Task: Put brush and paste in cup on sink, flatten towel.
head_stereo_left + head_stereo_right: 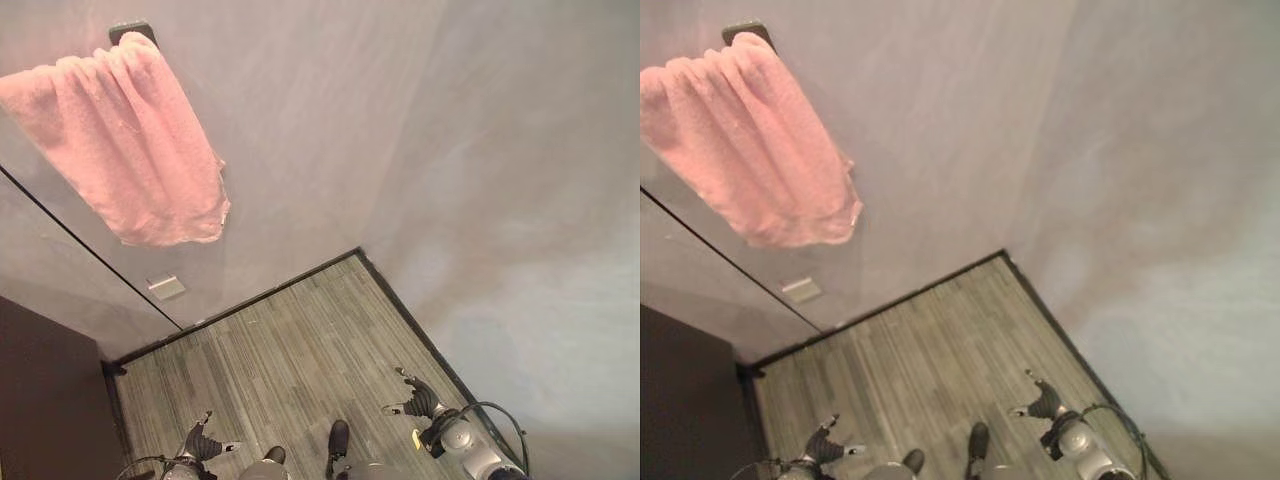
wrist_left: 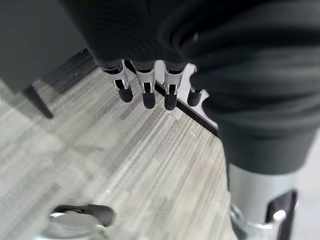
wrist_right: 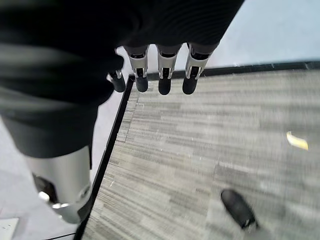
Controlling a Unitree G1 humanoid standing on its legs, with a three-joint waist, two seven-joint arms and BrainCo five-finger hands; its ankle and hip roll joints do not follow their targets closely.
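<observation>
The two eye views are looking down from the head into a room corner, both showing the pink towel (image 1: 130, 150) in the upper left of the frame, the grey walls and the striped floor (image 1: 300, 370) low in the centre, seen from places slightly apart. Each wrist view is looking along its own hand from very close. The left hand (image 2: 145, 90) and the right hand (image 3: 162, 75) are hanging with straight fingers over that same floor.
</observation>
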